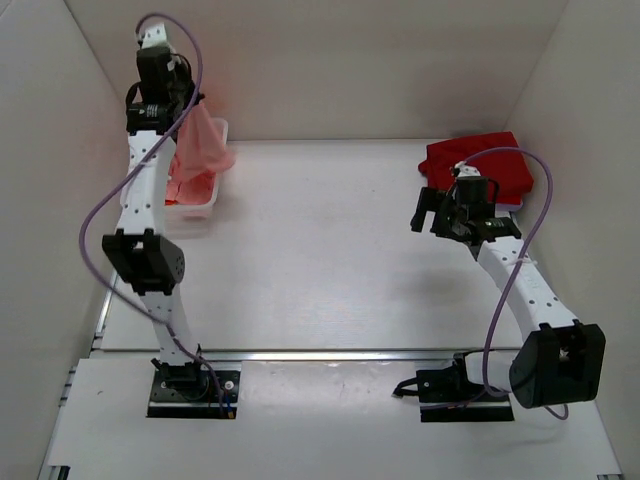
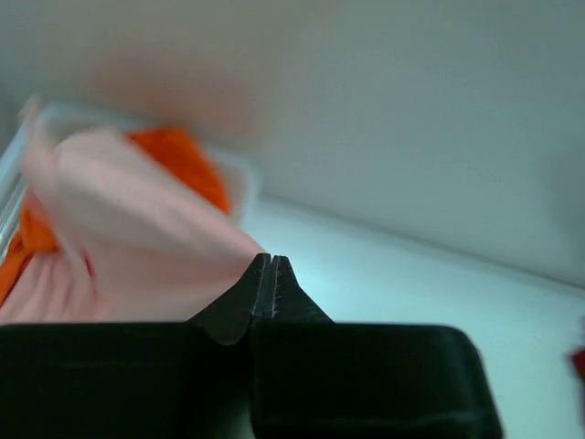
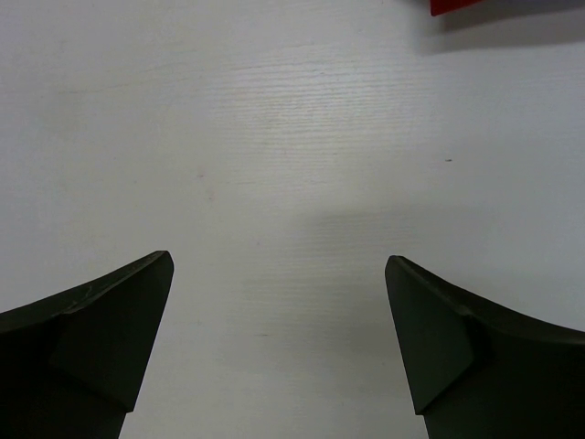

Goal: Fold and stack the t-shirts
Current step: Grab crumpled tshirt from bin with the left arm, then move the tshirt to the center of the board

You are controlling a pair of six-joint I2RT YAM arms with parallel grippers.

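Note:
My left gripper [image 1: 188, 100] is raised high over the white basket [image 1: 203, 209], shut on a pinch of the salmon-pink t-shirt [image 1: 203, 148], which hangs from it in a drooping peak. In the left wrist view the fingertips [image 2: 271, 261] meet, with the pink cloth [image 2: 137, 238] spreading to their left. The bright orange t-shirt [image 2: 183, 160] lies under it in the basket. The dark red t-shirt [image 1: 480, 165] lies folded at the far right; a corner [image 3: 457, 5] shows in the right wrist view. My right gripper [image 1: 425, 210] [image 3: 279, 265] hovers open and empty over bare table, just left of the red shirt.
White walls close in the table on the left, back and right. The basket sits against the left wall at the far left. The bare table top [image 1: 320, 240] stretches between the two arms.

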